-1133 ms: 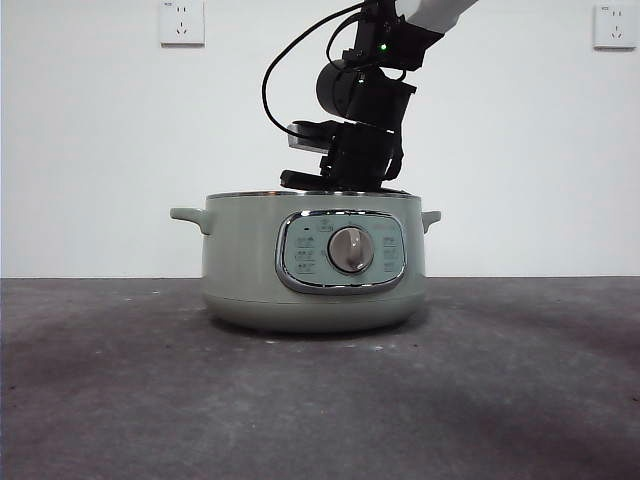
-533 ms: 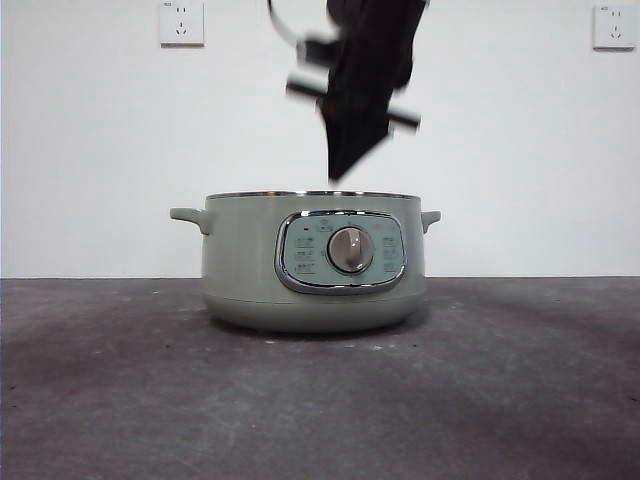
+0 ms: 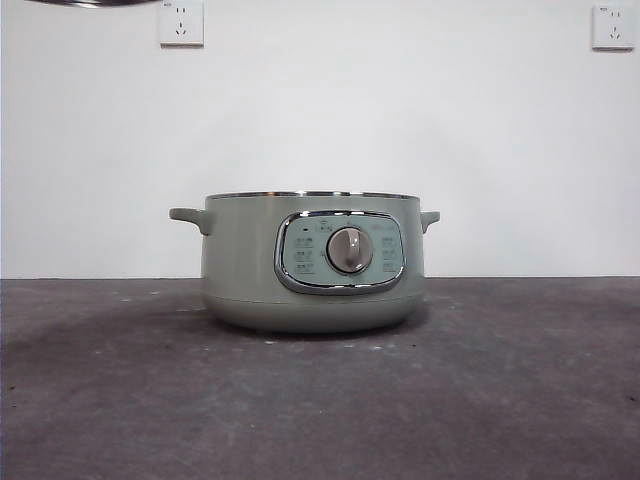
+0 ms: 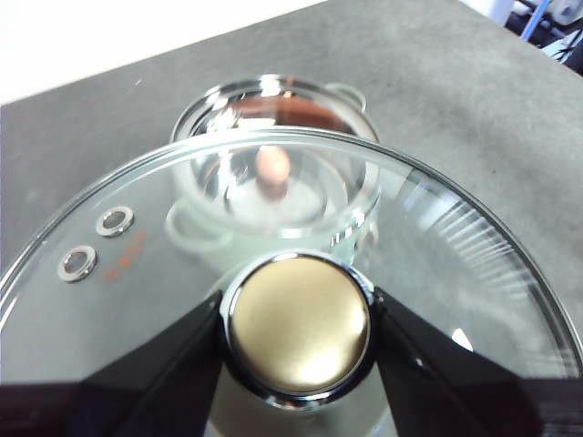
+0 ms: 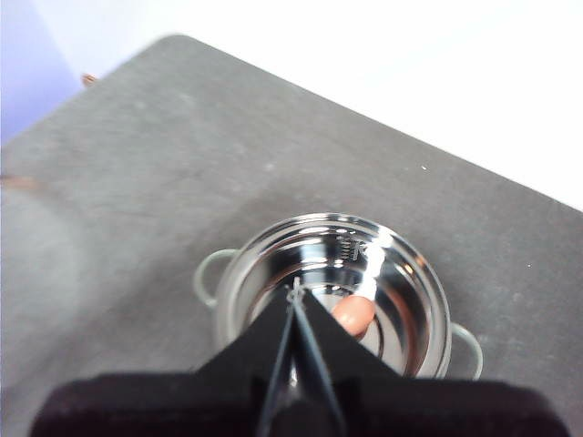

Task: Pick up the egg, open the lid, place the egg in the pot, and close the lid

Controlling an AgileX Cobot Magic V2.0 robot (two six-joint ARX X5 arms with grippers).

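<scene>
A dark grey, mottled matte tabletop (image 3: 120,400) spans the foreground; behind it a plain white wall (image 3: 400,100) carries two white square sockets (image 3: 181,22), well apart.

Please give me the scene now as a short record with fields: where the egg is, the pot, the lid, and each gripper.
egg: the egg lies inside the pot, on its shiny bottom
pot: the pot stands open on the grey table, dial facing the front camera
lid: the lid is held in the air up and to the left of the pot, not on it
left gripper: the left gripper is closed on the lid's knob
right gripper: the right gripper is above the pot, jaws together, holding nothing
</scene>
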